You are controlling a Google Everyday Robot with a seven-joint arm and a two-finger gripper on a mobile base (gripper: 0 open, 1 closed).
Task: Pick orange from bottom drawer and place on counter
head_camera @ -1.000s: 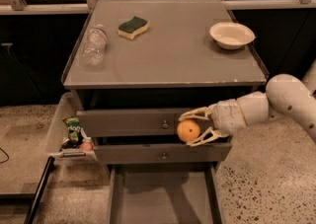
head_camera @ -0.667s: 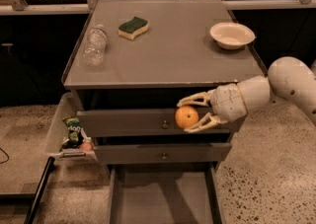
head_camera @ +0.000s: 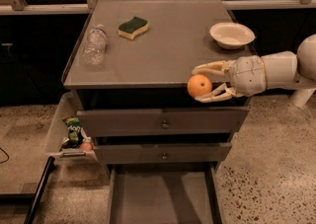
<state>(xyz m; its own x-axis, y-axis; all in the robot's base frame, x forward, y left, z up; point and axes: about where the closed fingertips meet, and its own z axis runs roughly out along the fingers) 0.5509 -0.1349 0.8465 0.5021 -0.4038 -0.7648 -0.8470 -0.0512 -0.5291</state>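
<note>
The orange (head_camera: 199,86) is held in my gripper (head_camera: 206,83), whose two pale fingers (head_camera: 213,67) close around it from the right. It hangs at the counter's front edge, level with the counter (head_camera: 163,45) top and above the two knobbed drawers. The bottom drawer (head_camera: 163,196) is pulled open below, its grey floor bare. My white arm reaches in from the right side.
On the counter lie a plastic water bottle (head_camera: 95,44) at the left, a green-and-yellow sponge (head_camera: 133,26) at the back and a white bowl (head_camera: 231,34) at the right. A side bin (head_camera: 66,136) on the left holds a green snack packet (head_camera: 73,128) and a small reddish round item (head_camera: 86,146).
My gripper has risen with the orange from in front of the upper drawers to the counter's front edge.
</note>
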